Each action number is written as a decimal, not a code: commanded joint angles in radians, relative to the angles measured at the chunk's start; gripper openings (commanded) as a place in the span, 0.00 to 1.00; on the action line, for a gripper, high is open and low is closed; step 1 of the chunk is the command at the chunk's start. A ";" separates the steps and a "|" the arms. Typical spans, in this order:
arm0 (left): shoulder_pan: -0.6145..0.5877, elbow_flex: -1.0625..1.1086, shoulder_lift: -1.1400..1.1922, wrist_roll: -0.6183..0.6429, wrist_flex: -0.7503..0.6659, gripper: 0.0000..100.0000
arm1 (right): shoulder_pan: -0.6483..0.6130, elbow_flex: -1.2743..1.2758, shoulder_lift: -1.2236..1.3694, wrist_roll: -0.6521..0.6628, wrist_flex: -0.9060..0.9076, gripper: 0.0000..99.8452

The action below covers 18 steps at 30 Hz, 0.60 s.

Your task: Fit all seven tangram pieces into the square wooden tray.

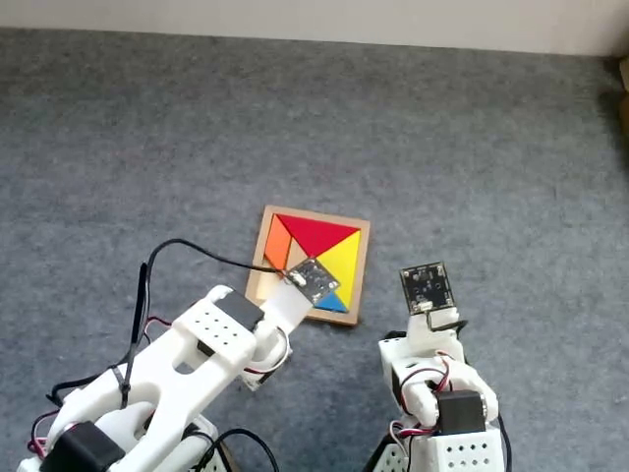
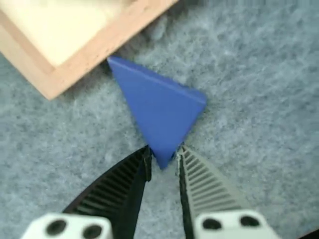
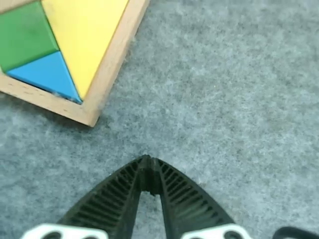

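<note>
The square wooden tray (image 1: 365, 267) lies mid-table holding a red triangle (image 1: 316, 236), a yellow triangle (image 1: 345, 261), an orange piece (image 1: 278, 244) and a light blue triangle (image 1: 332, 302). My left arm (image 1: 216, 339) reaches over the tray's near left part. In the left wrist view my left gripper (image 2: 163, 158) is shut on the tip of a dark blue triangle (image 2: 159, 107), which sits over the carpet just outside a tray corner (image 2: 94, 52) with bare wood inside. My right gripper (image 3: 148, 162) is shut on nothing, over carpet near the tray corner (image 3: 112, 67) with green (image 3: 25, 35), light blue (image 3: 47, 74) and yellow (image 3: 84, 30) pieces.
Grey carpet (image 1: 472, 147) covers the whole table, with wide free room beyond and beside the tray. My right arm (image 1: 437, 388) stands to the right of the tray. Black cables (image 1: 187, 251) loop off the left arm.
</note>
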 commanded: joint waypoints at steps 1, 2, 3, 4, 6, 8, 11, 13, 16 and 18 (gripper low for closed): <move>0.021 -0.028 -0.012 0.000 -0.012 0.07 | -0.001 0.150 -0.021 -0.003 0.008 0.01; 0.021 -0.039 -0.012 0.000 -0.012 0.07 | -0.001 0.150 -0.021 -0.003 0.008 0.01; 0.021 -0.047 -0.012 0.000 -0.011 0.07 | -0.001 0.150 -0.021 -0.003 0.008 0.01; 0.021 -0.056 -0.012 0.000 -0.011 0.07 | -0.001 0.150 -0.021 -0.003 0.008 0.01; 0.021 -0.074 -0.012 0.000 -0.014 0.07 | -0.001 0.150 -0.021 -0.003 0.008 0.01; 0.021 -0.093 -0.012 0.002 -0.017 0.07 | -0.001 0.150 -0.021 -0.003 0.008 0.01; 0.012 -0.130 -0.012 0.006 -0.012 0.07 | -0.001 0.150 -0.021 -0.003 0.008 0.01; 0.012 -0.153 -0.012 0.008 -0.009 0.08 | -0.001 0.150 -0.021 -0.003 0.008 0.01; 0.012 -0.200 -0.012 0.046 0.046 0.13 | -0.001 0.150 -0.021 -0.003 0.008 0.01; 0.012 -0.232 -0.012 0.133 0.080 0.17 | -0.001 0.150 -0.021 -0.003 0.008 0.01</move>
